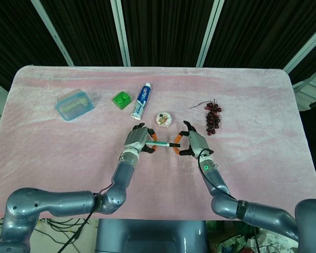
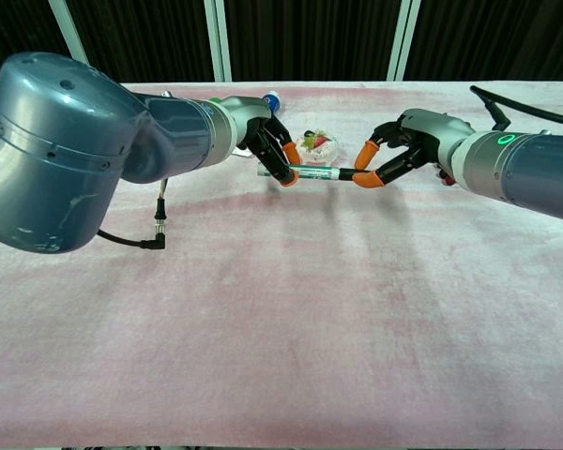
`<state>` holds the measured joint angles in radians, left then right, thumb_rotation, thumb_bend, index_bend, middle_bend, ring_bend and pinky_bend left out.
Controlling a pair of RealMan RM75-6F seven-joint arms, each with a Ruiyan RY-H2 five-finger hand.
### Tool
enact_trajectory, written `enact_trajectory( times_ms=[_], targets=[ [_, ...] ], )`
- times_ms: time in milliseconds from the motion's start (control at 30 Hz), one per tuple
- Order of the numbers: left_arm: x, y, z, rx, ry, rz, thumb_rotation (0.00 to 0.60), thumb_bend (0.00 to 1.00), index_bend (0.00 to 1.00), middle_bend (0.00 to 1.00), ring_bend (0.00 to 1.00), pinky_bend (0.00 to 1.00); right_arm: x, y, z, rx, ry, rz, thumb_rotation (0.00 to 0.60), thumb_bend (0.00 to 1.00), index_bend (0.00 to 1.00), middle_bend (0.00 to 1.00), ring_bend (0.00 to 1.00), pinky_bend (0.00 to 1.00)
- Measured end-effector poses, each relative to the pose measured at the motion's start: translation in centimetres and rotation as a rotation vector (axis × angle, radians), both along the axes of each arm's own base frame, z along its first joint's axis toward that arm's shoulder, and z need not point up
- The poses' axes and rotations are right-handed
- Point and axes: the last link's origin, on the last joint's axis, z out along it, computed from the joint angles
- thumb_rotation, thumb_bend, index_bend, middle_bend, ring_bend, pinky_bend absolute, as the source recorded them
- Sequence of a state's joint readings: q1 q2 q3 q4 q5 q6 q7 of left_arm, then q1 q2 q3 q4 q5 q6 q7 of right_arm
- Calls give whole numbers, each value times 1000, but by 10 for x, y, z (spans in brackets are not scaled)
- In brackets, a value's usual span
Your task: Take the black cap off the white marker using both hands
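Note:
The white marker (image 1: 161, 143) (image 2: 315, 172) lies level just above the pink cloth, with its black cap (image 1: 174, 144) (image 2: 345, 174) pointing toward my right hand. My left hand (image 1: 138, 139) (image 2: 267, 145) grips the marker's barrel at the end away from the cap. My right hand (image 1: 194, 142) (image 2: 403, 150) is at the cap end. Its thumb and a finger, both orange-tipped, stand apart, one above and one below the cap. The lower fingertip (image 2: 368, 180) sits right at the cap's end, and I see no firm pinch.
Behind the hands lie a small round cake (image 1: 164, 119), a toothpaste tube (image 1: 140, 100), a green brick (image 1: 121, 99), a blue lidded box (image 1: 74, 104) and a bunch of dark grapes (image 1: 213, 117). A black cable (image 2: 159, 220) hangs from my left arm.

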<state>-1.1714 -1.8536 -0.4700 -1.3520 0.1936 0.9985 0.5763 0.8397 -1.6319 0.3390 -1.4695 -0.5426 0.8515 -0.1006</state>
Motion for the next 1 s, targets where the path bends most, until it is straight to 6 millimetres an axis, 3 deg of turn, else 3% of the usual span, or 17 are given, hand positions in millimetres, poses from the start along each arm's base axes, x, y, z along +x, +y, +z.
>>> enact_trajectory(
  times_ms=[700, 933, 1000],
  targets=[
    [-3, -2, 1, 18, 9, -22, 600, 532, 689, 356, 0, 0, -5, 0, 6, -8, 3, 2, 600, 351, 690, 14, 37, 157],
    [-9, 1, 4, 29, 25, -20, 600, 532, 689, 357, 0, 0, -9, -1, 13, -15, 26, 12, 600, 340, 685, 13, 37, 157],
    [-13, 1, 6, 31, 35, -20, 600, 532, 689, 357, 0, 0, -11, -1, 17, -19, 41, 17, 600, 292, 616, 9, 36, 156]
  ],
)
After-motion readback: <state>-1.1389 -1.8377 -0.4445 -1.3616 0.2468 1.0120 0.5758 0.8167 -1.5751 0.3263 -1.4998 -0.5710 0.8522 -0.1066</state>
